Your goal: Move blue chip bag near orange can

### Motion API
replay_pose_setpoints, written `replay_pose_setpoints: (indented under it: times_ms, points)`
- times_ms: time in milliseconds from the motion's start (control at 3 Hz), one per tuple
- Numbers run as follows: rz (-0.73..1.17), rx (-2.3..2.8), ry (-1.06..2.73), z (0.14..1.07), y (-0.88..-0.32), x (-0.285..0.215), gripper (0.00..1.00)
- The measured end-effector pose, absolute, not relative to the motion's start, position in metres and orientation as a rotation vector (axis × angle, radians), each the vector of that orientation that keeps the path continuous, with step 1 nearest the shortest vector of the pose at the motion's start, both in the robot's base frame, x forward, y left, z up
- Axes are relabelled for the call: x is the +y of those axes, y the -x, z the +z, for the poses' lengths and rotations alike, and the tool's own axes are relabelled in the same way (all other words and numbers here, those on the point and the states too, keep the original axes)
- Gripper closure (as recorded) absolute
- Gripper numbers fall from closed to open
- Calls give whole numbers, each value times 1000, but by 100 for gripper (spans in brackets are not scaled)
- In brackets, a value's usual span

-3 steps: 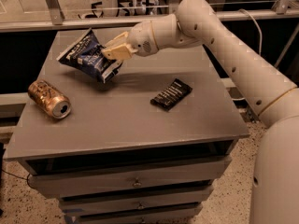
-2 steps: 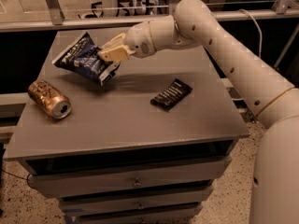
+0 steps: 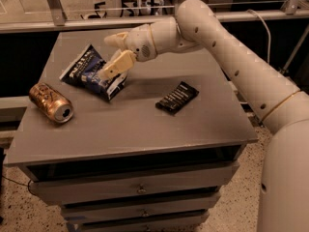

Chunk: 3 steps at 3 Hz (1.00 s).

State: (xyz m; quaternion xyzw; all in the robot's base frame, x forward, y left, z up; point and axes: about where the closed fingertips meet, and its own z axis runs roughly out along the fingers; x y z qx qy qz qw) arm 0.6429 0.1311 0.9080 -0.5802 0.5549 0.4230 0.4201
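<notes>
Since the earlier frames the blue chip bag (image 3: 84, 71) has sunk lower toward the desk (image 3: 135, 124), and the claw (image 3: 107, 57) has parted its 2 fingers. The white arm (image 3: 231, 52) reaches in from the right, across the back half of the grey desk, which has drawers (image 3: 140, 190) stacked below its top. The claw sits over the back left part of the desk with its fingers spread apart: the upper one is clear of the bag, while the lower one lies against the bag's right edge, so it grips nothing. The bag is tilted, its lower corner at the desk surface. The orange can (image 3: 49, 103) lies on its side near the bag, to its front left, apart from it. 1 black packet (image 3: 177, 97) lies flat, well to the right.
</notes>
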Motion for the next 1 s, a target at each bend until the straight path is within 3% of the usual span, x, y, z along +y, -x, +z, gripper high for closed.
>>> replay_pose_setpoints:
  times_ms: [333, 1000]
  points:
    - [964, 1436, 1415, 910, -655, 111, 0]
    - [430, 1781, 1095, 899, -701, -55, 0]
